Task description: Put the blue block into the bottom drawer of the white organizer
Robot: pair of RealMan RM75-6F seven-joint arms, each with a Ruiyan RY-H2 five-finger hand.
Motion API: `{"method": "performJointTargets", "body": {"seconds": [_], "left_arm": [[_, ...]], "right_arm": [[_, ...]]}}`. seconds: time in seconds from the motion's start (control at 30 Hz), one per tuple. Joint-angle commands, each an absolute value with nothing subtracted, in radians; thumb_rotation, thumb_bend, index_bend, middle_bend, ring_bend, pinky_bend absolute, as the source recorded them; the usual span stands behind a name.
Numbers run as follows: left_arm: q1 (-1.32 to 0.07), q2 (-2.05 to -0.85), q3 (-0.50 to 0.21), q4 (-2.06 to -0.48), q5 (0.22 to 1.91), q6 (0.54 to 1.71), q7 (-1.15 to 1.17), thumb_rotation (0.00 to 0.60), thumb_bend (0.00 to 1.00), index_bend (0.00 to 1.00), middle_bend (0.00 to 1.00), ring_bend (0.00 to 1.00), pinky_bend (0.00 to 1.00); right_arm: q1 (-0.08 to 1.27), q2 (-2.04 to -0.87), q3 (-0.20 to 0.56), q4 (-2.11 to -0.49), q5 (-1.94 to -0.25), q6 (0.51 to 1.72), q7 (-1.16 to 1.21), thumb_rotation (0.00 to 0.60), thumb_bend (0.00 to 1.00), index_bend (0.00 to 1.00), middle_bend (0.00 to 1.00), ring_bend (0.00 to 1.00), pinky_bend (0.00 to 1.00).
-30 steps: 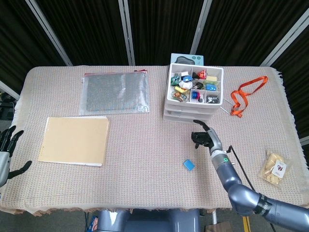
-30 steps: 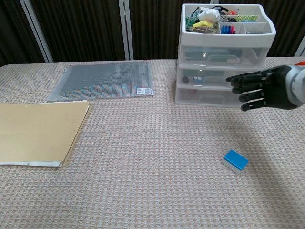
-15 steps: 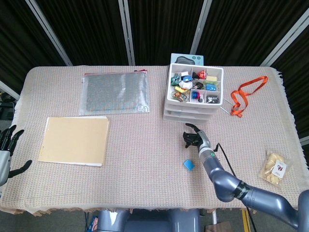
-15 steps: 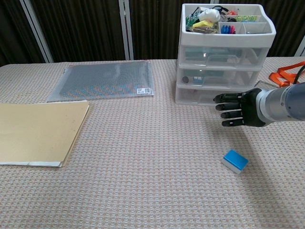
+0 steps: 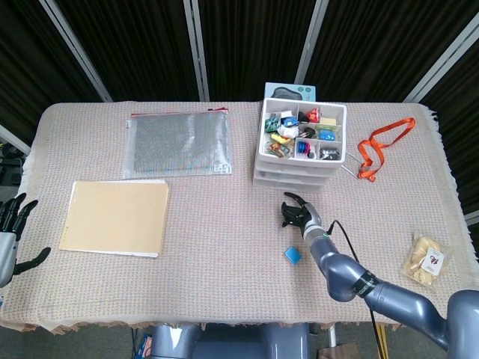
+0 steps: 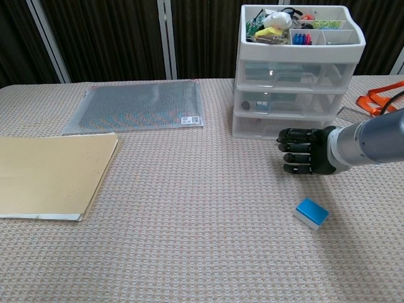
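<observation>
Scene: a cloth-covered surface (image 5: 224, 224) carrying a white organizer (image 6: 297, 95) at the far right, its top tray full of small items
Right robot hand (image 6: 303, 150): empty, hovering just in front of the organizer's bottom drawer (image 6: 278, 128), palm turned toward it and its dark digits curled partway in, not touching the drawer front as far as the chest view shows
Left robot hand (image 5: 11, 232): at the far left edge of the head view, off the surface, fingers spread and holding nothing
Blue block (image 6: 312, 213): lying on the surface, nearer than the right robot hand and a little to its right, untouched
Bottom drawer: appears closed
Step in hand: likely the reach to open the bottom drawer, before any pickup
Next move: calls for hooking the drawer front and drawing it toward the near edge, without dragging the light organizer along
Also present: a mesh zip pouch (image 5: 179, 142) and a tan folder (image 5: 116, 217) to the left; an orange lanyard (image 5: 382, 146) and a snack bag (image 5: 426, 259) to the right
</observation>
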State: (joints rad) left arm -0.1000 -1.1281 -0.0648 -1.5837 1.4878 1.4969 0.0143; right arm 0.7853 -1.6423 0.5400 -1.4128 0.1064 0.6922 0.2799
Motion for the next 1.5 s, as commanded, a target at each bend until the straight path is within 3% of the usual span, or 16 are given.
{"method": "performJointTargets", "body": {"seconds": [0.03, 0.33, 0.83, 1.5], "left_arm": [[-0.1, -1.127, -0.065, -1.585, 1.486, 1.495, 0.012, 0.6, 0.24, 0.09, 0.0, 0.0, 0.0], [-0.102, -1.124, -0.063, -1.589, 1.489, 1.493, 0.002, 0.6, 0.24, 0.09, 0.0, 0.0, 0.0], [-0.102, -1.117, -0.06, -1.599, 1.484, 1.485, -0.008, 0.6, 0.24, 0.09, 0.0, 0.0, 0.0], [-0.103, -1.114, -0.056, -1.605, 1.485, 1.479, -0.009, 0.6, 0.24, 0.09, 0.0, 0.0, 0.0]], "right_arm": [[0.784, -1.655, 0.562, -1.395, 0.122, 0.661, 0.302, 0.6, 0.5, 0.21, 0.77, 0.77, 0.68], [0.776, -1.684, 0.614, -1.336, 0.14, 0.588, 0.366, 0.6, 0.5, 0.25, 0.77, 0.77, 0.68], [0.799, -1.707, 0.632, -1.274, 0.193, 0.606, 0.382, 0.6, 0.5, 0.25, 0.77, 0.77, 0.68], [0.837, -1.705, 0.639, -1.233, 0.322, 0.55, 0.36, 0.6, 0.5, 0.38, 0.77, 0.77, 0.68]]}}
